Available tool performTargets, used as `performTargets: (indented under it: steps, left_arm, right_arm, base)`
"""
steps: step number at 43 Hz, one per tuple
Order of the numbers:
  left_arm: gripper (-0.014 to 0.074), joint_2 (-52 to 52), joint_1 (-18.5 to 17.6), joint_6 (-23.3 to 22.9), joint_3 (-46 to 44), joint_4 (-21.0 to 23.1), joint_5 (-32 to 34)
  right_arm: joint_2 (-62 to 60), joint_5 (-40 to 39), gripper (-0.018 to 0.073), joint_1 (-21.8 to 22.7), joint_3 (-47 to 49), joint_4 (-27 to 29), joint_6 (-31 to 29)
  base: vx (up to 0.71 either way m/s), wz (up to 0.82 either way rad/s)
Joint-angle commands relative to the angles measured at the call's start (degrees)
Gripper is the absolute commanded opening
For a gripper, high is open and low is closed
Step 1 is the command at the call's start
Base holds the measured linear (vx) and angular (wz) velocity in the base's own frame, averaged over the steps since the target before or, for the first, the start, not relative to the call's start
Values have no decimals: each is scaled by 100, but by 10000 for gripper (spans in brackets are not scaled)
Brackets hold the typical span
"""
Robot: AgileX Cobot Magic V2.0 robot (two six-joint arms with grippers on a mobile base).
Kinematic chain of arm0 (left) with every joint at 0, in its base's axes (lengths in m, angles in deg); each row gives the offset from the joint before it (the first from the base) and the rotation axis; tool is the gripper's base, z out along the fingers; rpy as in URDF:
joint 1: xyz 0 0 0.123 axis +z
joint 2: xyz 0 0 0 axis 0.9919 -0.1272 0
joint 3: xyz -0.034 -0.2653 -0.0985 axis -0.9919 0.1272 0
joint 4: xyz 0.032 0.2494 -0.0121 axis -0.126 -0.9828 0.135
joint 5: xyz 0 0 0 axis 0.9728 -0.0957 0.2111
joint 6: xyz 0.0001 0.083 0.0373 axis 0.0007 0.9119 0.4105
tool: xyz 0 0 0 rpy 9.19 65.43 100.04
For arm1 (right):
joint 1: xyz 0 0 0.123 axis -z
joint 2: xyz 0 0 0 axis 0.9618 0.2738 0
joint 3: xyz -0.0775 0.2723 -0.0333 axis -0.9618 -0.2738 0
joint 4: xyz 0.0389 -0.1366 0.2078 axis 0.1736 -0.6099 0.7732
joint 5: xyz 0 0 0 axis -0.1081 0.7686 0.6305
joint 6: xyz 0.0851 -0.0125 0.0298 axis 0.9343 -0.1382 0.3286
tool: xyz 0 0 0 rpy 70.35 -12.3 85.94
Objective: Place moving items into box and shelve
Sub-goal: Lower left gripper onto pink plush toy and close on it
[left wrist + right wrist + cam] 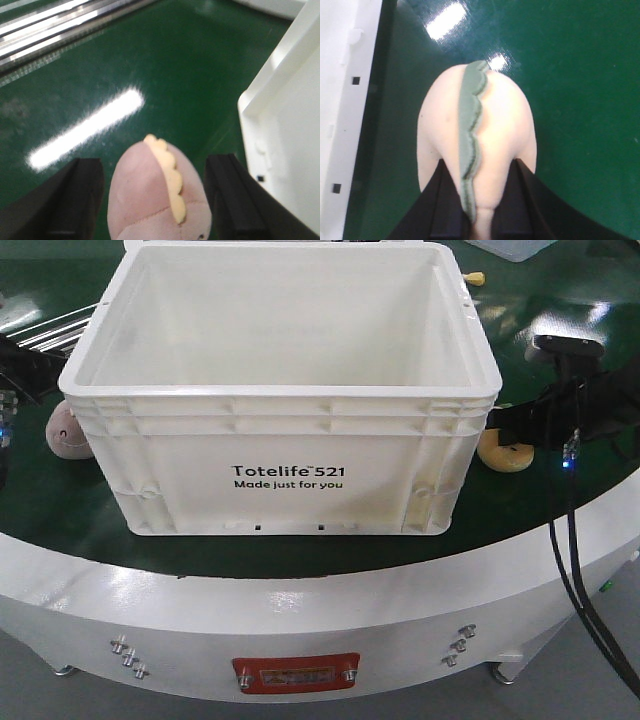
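A large white open box (280,390) marked "Totelife 521" stands in the middle of the green round table (60,500). A pink plush toy (67,430) with a yellow ridge lies by the box's left side. In the left wrist view my left gripper (154,164) is open, with its fingers (80,195) on either side of the pink toy (150,200) and gaps showing. A cream plush toy (505,452) with a green ridge lies at the box's right side. My right gripper (481,167) is shut on the cream toy (505,125) and squeezes it.
The box wall stands close to both grippers (285,125) (345,100). A metal rail (40,332) runs at the back left. A small yellow item (477,279) and a clear container (510,248) lie behind the box. Black cables (570,540) hang over the table's white front rim.
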Motion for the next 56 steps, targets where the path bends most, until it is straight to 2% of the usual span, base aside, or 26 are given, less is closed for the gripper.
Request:
performTargets:
  steps: [1,7,8,12,17,21,37,38,56]
  left_arm:
    - [517,-9,-7,6,-191,-10,361]
    - [508,-244,-7,-39,-191,-10,361]
    - [412,-561,-7,-39,-191,-5,360]
    - [303,-610,-7,-39,-191,-5,301]
    - [105,-641,-7,-39,-191,-5,199]
    - [-11,-641,-7,-34,-191,-6,177]
    - [-8,-421,-7,-33,-193,-6,408]
    - [-8,135,-7,-33,-193,-6,817]
    - [-8,1293,-13,-28,-193,-11,1322]
  right_arm:
    - [-234,3,-8,16,169,38,-53]
    - [-234,-22,-8,16,169,38,-70]
    - [-234,-22,-8,16,169,38,-70]
    - [-234,-17,-8,16,169,33,-70]
    - [-234,-17,-8,16,169,33,-70]
    - [-234,-17,-6,16,169,34,-70]
    - [-250,-238,-4,16,219,20,-288]
    - [-556,-595,-4,21,439,26,-372]
    - [-1557,-1022,-4,15,624,45,-644]
  base:
    - [0,0]
    - [0,0]
    - [0,0]
    - [0,0]
    - [0,0]
    - [0,0]
    - [0,0]
    - [0,0]
    - [0,0]
